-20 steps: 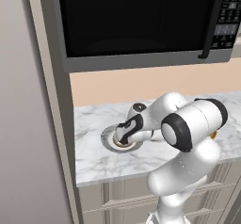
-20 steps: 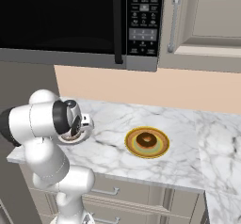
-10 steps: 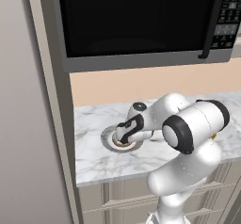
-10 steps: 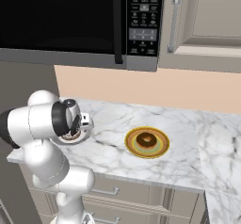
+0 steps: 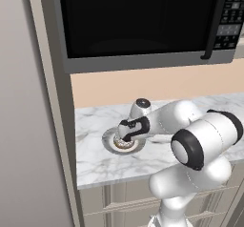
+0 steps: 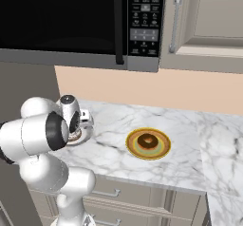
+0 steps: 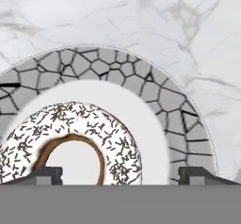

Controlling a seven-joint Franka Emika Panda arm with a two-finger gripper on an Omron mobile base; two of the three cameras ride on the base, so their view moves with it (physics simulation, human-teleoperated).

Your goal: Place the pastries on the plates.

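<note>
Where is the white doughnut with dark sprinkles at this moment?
The white-iced doughnut lies on the white centre of the grey-rimmed plate, at the counter's left end, directly under the gripper.

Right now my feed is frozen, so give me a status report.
Gripper open, low over grey plate. Sprinkled doughnut on it; glazed doughnut on yellow plate. Nothing in the way.

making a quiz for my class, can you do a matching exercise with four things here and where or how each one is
Things:
1. white-iced doughnut
2. glazed doughnut
3. gripper
4. microwave

Places or states:
A. above the counter
B. on the yellow-orange plate
C. open, just above the grey plate
D. on the grey plate's white centre

Pairs: 1-D, 2-B, 3-C, 4-A
</note>
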